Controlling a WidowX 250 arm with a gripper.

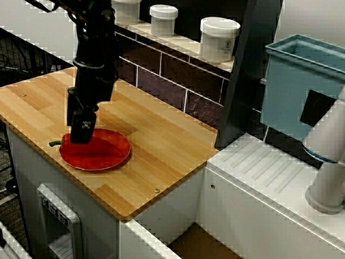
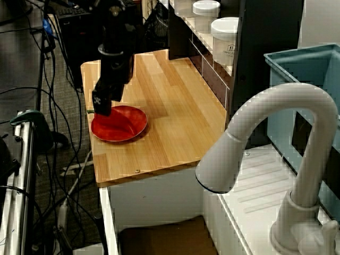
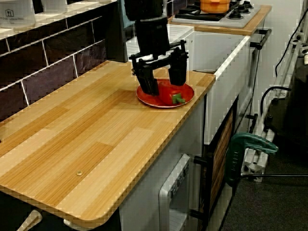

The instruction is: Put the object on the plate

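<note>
Wooden counter (image 1: 161,145), light planks, with a dark tiled wall behind it. A sink unit with a white faucet (image 2: 276,138) sits beside the counter, and a pale blue bin (image 1: 302,86) stands behind the sink.

Black robot arm (image 1: 96,48) comes down from above over the counter's front edge.

White lidded jars (image 1: 218,39) stand in a row on the ledge above the tiles, well apart from the plate.

Red-orange plate (image 1: 110,154) lies flat on the counter near its front edge.

Claw (image 3: 162,82) hangs directly over the plate, its two fingers (image 3: 147,79) spread wide apart with a clear gap between them, gripping nothing. Fingertips are low, at or just above the plate surface; contact cannot be made out.

Red pepper (image 3: 168,94) lies on the plate, between and just below the spread fingers. Its green stem (image 3: 179,98) pokes out toward the plate's rim on the counter-edge side.
</note>
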